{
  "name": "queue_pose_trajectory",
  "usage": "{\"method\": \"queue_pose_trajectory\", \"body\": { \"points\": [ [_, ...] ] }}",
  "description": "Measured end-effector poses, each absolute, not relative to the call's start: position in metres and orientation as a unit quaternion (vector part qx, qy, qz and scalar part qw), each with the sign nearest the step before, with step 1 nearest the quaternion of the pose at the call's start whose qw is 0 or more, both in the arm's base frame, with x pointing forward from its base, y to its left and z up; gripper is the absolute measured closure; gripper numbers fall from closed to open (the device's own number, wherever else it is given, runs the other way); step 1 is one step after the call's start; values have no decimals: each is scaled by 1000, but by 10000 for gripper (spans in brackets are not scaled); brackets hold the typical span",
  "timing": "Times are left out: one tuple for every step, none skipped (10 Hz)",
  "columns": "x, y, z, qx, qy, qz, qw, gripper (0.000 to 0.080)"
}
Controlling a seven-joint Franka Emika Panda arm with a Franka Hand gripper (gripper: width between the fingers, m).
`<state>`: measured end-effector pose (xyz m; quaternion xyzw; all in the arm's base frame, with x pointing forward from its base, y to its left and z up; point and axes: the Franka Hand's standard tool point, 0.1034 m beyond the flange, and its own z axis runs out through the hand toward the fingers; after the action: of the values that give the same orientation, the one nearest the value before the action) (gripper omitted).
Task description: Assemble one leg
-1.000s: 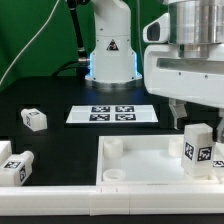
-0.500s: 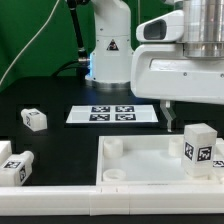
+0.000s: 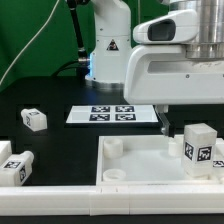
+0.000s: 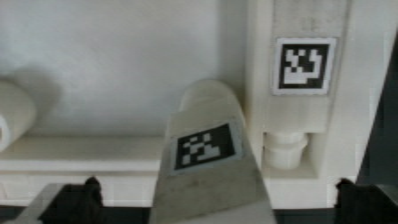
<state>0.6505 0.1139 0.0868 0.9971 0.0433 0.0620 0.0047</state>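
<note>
A white square-section leg with a black-and-white tag stands upright in the white tray-like piece, at its corner on the exterior view's right. My gripper straddles the leg's top, open and holding nothing. One finger shows to the left of the leg. In the wrist view the leg rises between the two dark fingertips, which stand wide apart and clear of it. My gripper is centred over it.
Two more tagged white legs lie on the black table at the exterior view's left. The marker board lies behind the tray. The robot base stands at the back. A round corner socket shows in the wrist view.
My gripper has opened wider and turned. The leg stays standing in the tray corner.
</note>
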Motion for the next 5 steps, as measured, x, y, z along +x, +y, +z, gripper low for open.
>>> {"method": "queue_pose_trajectory", "body": {
  "points": [
    [651,114,87,996,60,62,6,150],
    [651,113,87,994,85,62,11,150],
    [651,113,87,994,86,62,11,298],
    [651,112,87,994,84,62,11,298],
    [651,113,87,995,79,62,11,471]
  ]
}}
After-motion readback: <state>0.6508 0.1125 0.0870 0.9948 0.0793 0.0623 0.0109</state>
